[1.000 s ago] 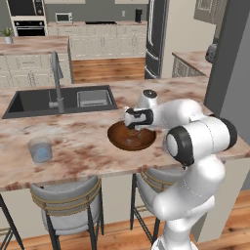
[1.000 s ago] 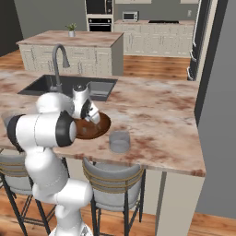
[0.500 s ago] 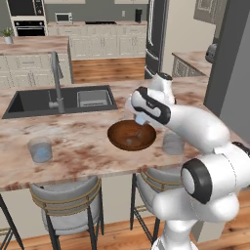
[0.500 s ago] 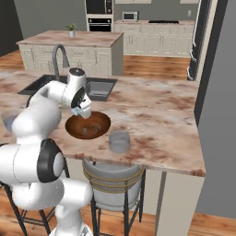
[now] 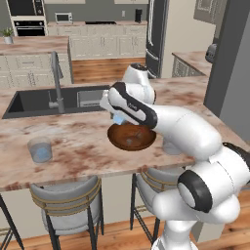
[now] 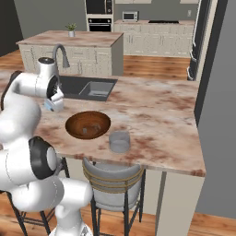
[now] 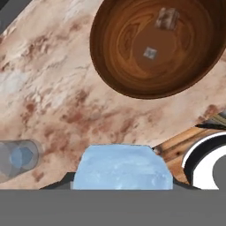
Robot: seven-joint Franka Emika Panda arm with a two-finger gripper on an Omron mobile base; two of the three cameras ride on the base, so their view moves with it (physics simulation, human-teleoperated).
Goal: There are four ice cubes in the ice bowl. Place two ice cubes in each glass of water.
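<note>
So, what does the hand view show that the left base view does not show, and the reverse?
Hand view alone: a close view into the bowl, where two ice cubes lie, and one glass seen from above with pale blue inside. Left base view alone: most of the sink, the tap, the stools and the second glass past the arm. Both share the bowl, the left glass, the counter and the ice cube held in the gripper.
</note>
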